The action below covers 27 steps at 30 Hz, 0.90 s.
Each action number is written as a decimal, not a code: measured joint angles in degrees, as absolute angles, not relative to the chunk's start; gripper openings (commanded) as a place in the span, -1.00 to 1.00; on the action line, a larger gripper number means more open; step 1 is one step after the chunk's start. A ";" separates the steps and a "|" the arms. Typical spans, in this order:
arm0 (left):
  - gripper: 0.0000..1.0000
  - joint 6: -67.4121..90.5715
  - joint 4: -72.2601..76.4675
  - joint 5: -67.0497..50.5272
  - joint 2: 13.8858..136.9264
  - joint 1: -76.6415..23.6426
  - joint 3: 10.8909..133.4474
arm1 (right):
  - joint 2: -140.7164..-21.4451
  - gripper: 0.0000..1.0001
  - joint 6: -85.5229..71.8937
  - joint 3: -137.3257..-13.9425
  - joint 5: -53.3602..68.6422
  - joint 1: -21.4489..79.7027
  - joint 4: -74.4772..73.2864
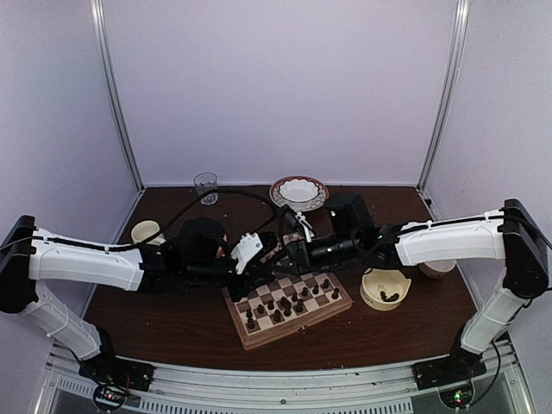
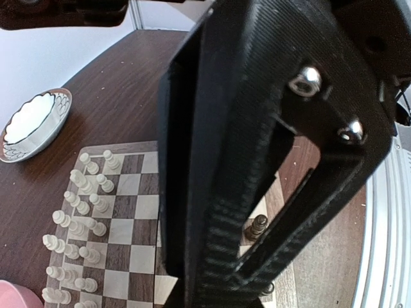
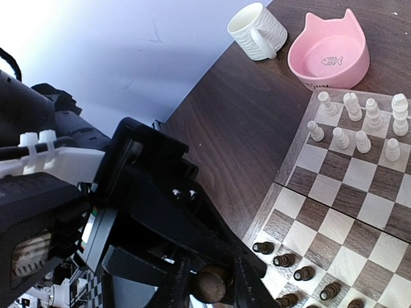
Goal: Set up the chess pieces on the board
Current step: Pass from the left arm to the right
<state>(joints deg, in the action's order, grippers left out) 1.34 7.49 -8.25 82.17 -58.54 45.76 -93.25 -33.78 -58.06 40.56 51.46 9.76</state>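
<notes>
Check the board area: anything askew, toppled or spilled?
Only the board sits skewed, its edges at an angle to the front edge of the table. The pale chessmen stand upright in their rows, and I see nothing spilled.

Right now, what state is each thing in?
left hand, slightly open
right hand, shut on a dark chess piece
board, open flat
white chessmen, standing on the board
pink bowl, empty
cream bowl, holding dark pieces
mug, upright

High rear view looks down; both close wrist views share the board (image 3: pixel 359 176)
</notes>
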 measured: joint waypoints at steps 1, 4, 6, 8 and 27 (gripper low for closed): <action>-0.69 1.32 7.51 -7.90 82.17 -58.54 45.76 | -93.25 -0.56 -33.93 -58.06 40.53 51.46 9.85; -0.62 1.34 7.46 -7.20 82.17 -58.54 45.76 | -93.25 -0.65 -33.98 -58.04 39.99 51.46 10.00; -0.49 1.37 7.53 -6.57 82.17 -58.54 45.74 | -93.21 -0.70 -33.82 -58.00 39.59 51.40 10.13; -0.29 1.34 7.70 -6.24 82.15 -58.57 45.74 | -92.99 -0.72 -34.02 -57.67 38.87 51.22 10.11; 0.04 14.94 23.40 -22.79 77.32 -51.64 38.79 | -79.29 -0.80 -34.65 -48.23 37.74 48.77 19.92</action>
<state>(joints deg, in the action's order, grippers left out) 14.94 23.40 -22.79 77.32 -51.64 38.79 -79.29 -34.65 -48.23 37.74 48.77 19.92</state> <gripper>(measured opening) 0.517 0.164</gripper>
